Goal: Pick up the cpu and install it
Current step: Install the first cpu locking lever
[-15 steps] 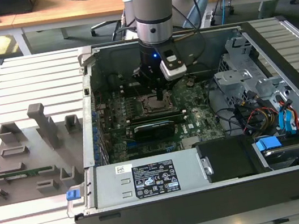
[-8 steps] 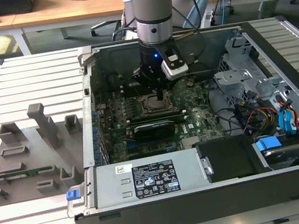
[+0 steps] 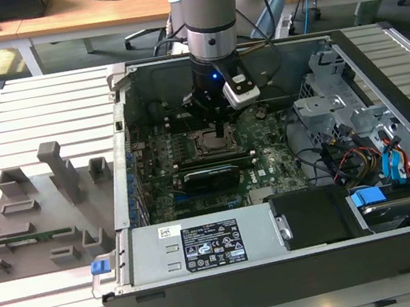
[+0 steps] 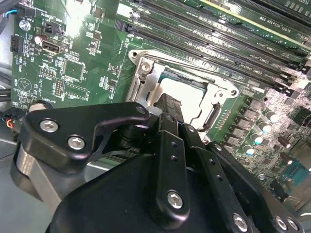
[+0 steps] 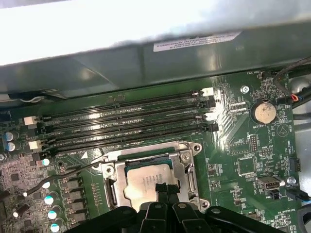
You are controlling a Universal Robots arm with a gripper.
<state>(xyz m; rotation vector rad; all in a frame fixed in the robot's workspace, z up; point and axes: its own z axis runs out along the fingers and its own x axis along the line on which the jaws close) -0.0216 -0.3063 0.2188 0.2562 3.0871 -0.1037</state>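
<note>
The cpu (image 5: pixel 143 180) lies flat inside the open metal-framed socket (image 5: pixel 188 162) on the motherboard, its silvery top facing up. In the second wrist view the cpu (image 4: pixel 187 93) shows as a bright plate within the socket frame (image 4: pixel 146 68). My gripper (image 5: pixel 163 188) hangs straight over the socket with its two dark fingers pressed together, and their tips meet at the cpu's near edge. In the exterior view the gripper (image 3: pixel 219 129) reaches down into the open computer case above the socket (image 3: pixel 207 145). Nothing sits between the fingers.
Several dark memory slots (image 5: pixel 126 124) run beside the socket, with the case wall (image 5: pixel 146 63) beyond them. A round coin battery (image 5: pixel 263 112) sits on the board. The power supply (image 3: pixel 197 245), drive cage (image 3: pixel 338 100) and cables (image 3: pixel 363 154) crowd the case. A grey fixture (image 3: pixel 40 205) stands at the exterior view's left.
</note>
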